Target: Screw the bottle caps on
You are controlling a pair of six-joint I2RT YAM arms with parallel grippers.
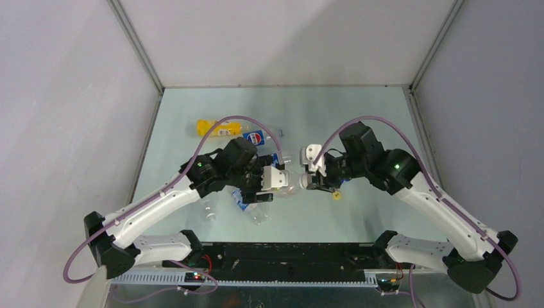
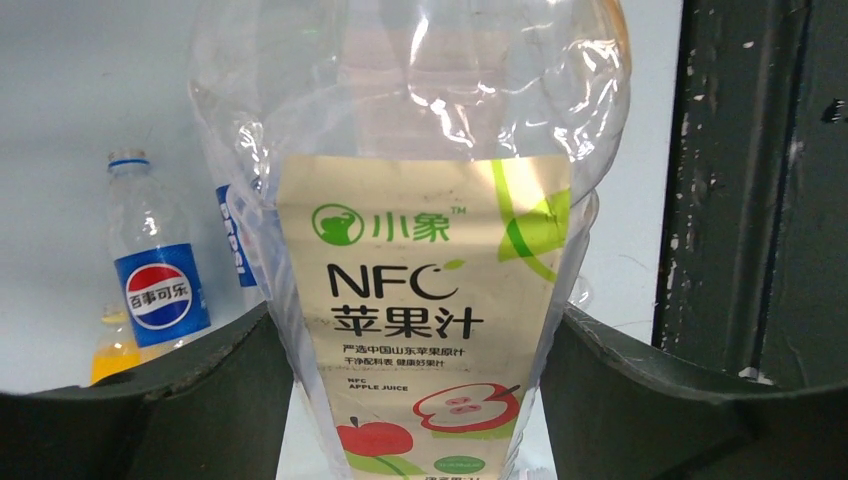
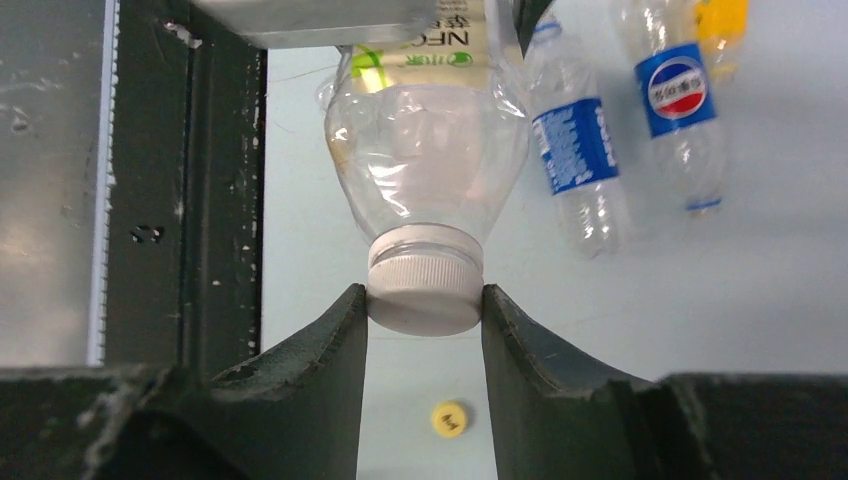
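The right gripper (image 3: 423, 298) was pinched narrowly on the white cap (image 3: 425, 272), which sat on the neck of the apple juice bottle (image 3: 430, 150). The ribbed cap looked stiff and best gripped by its rim. Behind it, the left gripper (image 2: 410, 330) clasped the bottle wide around its labelled body. Empty, thin-walled and light, it would probably buckle or slip under a hard squeeze. Lower down lay a yellow cap (image 3: 449, 418) on the table (image 3: 780, 300). Farther off lay a blue-labelled bottle (image 3: 575, 150) and a Pepsi bottle (image 3: 680, 90).

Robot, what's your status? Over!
Left hand holds clear plastic bottle with yellowish label. Right hand shut on its white round plastic cap. Small yellow cap lies loose underneath.
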